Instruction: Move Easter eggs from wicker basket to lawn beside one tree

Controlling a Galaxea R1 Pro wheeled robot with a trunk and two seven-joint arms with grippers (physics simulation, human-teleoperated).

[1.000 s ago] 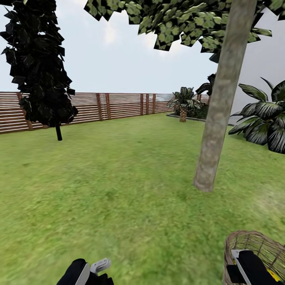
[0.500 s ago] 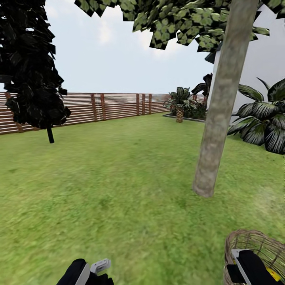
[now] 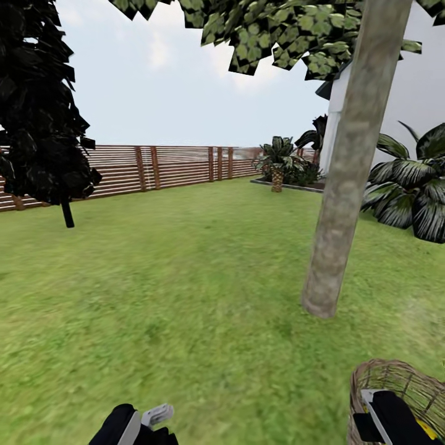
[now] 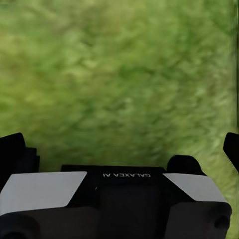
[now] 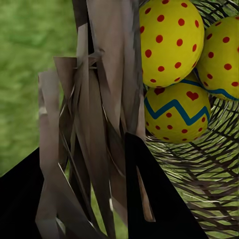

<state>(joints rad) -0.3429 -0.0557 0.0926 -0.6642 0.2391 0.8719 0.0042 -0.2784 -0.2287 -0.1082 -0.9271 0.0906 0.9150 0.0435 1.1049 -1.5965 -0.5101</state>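
I have the wicker basket [image 3: 395, 389] at the near right of the head view, carried at the right gripper [image 5: 107, 199], whose two dark fingers sit either side of the basket's woven wall and appear pinched on it. Through the right wrist camera I count the three Easter eggs [image 5: 174, 64] bunched together inside, yellow with red dots and a blue zigzag band, touching one another. The tree [image 3: 337, 235] with the grey-brown trunk stands ahead and to the right on the lawn [image 3: 185, 296], not far beyond the basket. The left gripper [image 4: 124, 149] hangs over bare grass with its fingers spread wide and nothing between them. My judgement: I am bringing the basket up to the trunk, and no egg has come out yet. To do this well I would stop with the trunk base just beside the basket (close enough that any egg set down counts as next to it), keep the basket upright so the eggs do not roll, then use the free left gripper for picking. The dark narrow tree [image 3: 43, 111] at far left and the fence [image 3: 173, 167] are not my targets.
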